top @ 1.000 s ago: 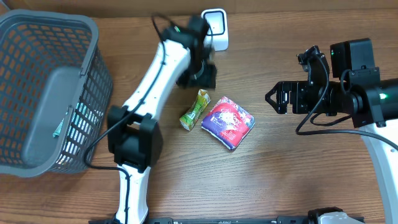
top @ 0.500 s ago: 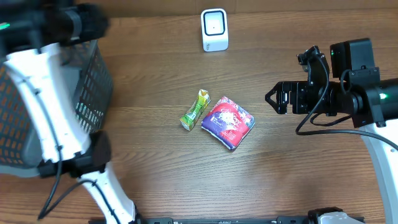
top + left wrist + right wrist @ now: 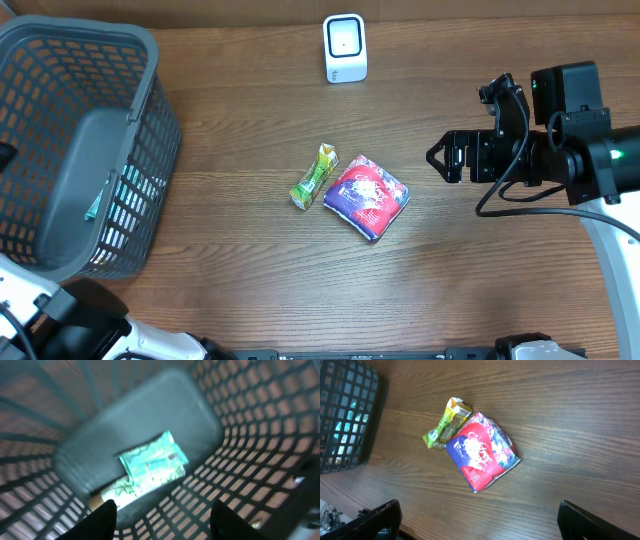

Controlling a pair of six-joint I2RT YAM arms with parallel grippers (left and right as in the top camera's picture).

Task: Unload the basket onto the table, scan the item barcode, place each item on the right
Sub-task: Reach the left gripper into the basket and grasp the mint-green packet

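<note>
Left jaws apart, empty, above teal packet in basket; right jaws spread wide over red pouch on bench.

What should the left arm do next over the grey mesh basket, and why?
Probably reach down into the grey plastic mesh basket for an item in it. The left gripper is open and empty, the teal packet already lies on the basket floor, and the green-and-yellow packet and the red-and-purple pouch lie on the wooden table.
</note>
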